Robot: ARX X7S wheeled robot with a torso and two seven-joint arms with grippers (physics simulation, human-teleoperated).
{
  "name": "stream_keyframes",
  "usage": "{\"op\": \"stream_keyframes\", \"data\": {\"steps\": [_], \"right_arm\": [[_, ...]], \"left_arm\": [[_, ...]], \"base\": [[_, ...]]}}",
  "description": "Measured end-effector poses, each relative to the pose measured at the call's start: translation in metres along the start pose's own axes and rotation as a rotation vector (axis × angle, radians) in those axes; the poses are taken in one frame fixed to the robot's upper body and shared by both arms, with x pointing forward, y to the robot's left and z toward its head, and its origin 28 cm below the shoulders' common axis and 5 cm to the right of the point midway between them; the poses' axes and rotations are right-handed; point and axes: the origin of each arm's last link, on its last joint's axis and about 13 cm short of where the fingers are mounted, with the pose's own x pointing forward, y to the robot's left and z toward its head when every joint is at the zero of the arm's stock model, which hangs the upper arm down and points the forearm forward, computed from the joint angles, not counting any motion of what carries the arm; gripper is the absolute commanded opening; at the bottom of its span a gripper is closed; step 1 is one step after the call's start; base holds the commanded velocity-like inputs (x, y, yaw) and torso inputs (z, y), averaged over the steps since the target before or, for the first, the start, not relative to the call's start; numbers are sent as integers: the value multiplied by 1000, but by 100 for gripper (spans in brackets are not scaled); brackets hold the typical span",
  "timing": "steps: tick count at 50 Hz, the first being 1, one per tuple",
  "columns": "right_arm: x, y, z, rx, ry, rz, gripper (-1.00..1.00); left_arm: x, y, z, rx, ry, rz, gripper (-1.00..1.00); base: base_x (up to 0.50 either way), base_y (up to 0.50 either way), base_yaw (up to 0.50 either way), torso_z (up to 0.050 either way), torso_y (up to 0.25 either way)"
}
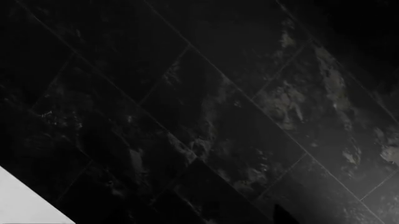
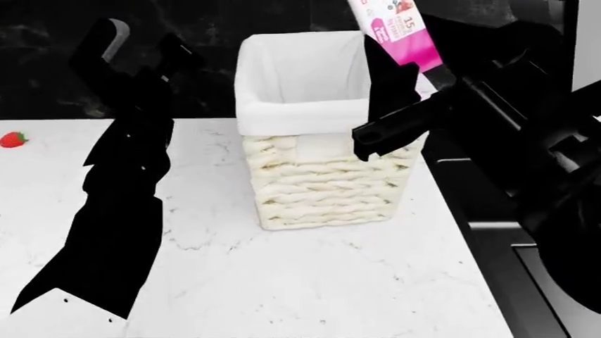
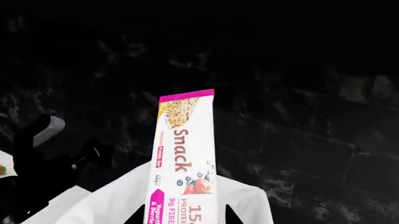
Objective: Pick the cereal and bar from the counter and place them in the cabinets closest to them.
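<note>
The right gripper, clamped on the bar, lifts it at the head view's upper right above the basket on the tabletop, so cabinet placement comes next; the left gripper is empty.

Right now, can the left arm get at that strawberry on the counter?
Probably yes: the strawberry lies in the open on the counter, nothing around it, and the left gripper hangs raised nearby, holding nothing.
</note>
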Motion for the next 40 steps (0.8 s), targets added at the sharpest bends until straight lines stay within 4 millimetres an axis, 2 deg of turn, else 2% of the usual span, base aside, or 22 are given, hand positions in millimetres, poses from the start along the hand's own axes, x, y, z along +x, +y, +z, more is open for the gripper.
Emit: {"op": "stream_keyframes", "data": {"steps": [11, 22, 40], "right_arm": [[-1, 1, 7, 2, -18, 6, -100], [-9, 4, 8, 47, -65, -1, -100], [-46, 28, 12, 40, -137, -98, -100]], "left_arm": [[0, 1, -1, -5, 0, 2, 100], [0, 2, -1, 8, -5, 11, 100], [-1, 1, -2, 24, 5, 12, 100]], "base": [[500, 7, 0, 0, 0], [0, 0, 0, 0, 0], [0, 0, 0, 0, 0]]}}
